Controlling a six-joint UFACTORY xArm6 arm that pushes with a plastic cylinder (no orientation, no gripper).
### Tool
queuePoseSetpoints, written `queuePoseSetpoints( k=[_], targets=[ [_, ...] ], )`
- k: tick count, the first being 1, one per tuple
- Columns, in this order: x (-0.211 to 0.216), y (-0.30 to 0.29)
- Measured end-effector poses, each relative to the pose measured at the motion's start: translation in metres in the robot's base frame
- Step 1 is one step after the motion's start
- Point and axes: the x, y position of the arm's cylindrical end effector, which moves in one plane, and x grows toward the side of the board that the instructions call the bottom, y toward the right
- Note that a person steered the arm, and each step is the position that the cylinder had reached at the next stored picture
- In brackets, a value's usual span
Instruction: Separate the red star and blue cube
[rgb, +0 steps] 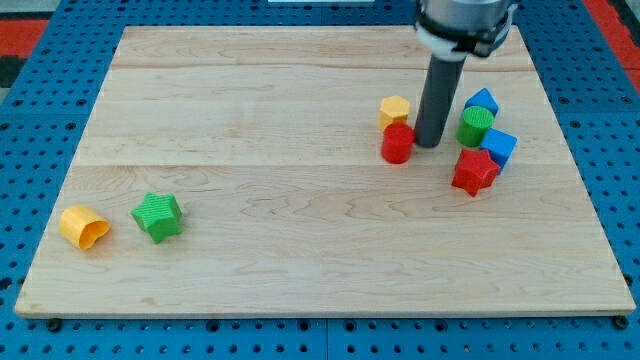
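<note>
The red star (474, 171) lies at the right of the wooden board, touching the blue cube (498, 147) just up and to its right. My tip (430, 144) is to the left of both, between a red cylinder (397, 143) on its left and a green cylinder (475, 126) on its right. The tip is apart from the star by about one block width.
A yellow block (395, 109) sits above the red cylinder. Another blue block (482, 101) sits above the green cylinder. A green star (158, 216) and a yellow cylinder (84, 227) lie at the lower left. The board's right edge (575, 170) is near the cluster.
</note>
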Motion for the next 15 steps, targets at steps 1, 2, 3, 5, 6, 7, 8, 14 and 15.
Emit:
queuePoseSetpoints(
  k=[1, 2, 3, 5, 6, 7, 8, 14, 15],
  targets=[
    [0.068, 0.005],
    [0.102, 0.019],
    [0.06, 0.031],
    [0.036, 0.054],
    [0.041, 0.07],
    [0.041, 0.111],
    [0.04, 0.127],
    [-0.018, 0.029],
    [-0.03, 0.092]
  ],
)
